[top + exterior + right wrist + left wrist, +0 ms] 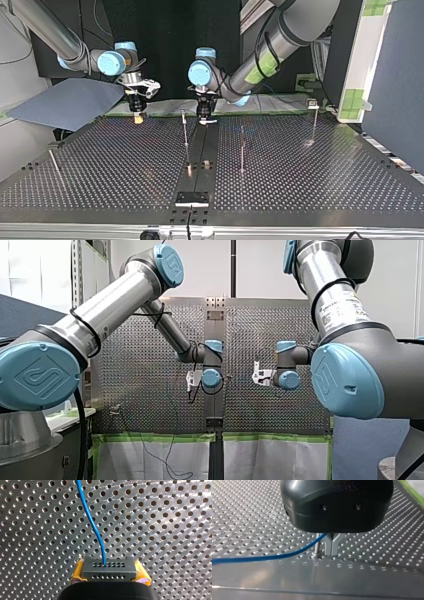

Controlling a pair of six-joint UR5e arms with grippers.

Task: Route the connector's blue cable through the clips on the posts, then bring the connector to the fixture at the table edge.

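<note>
Connector (109, 569): clamped in my right gripper (109, 574). Blue cable (93, 527): leaves the connector's holed face; my left gripper (331, 552) is pinched together around it.

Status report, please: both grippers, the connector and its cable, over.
Right gripper shut on connector. Left gripper shut on blue cable. Thin post close beside left jaws.

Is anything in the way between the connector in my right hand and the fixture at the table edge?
Nothing visible blocks it. In the top view, only perforated table lies between the connector in my right hand and the fixture; the nearest post stands just beside that line.
</note>
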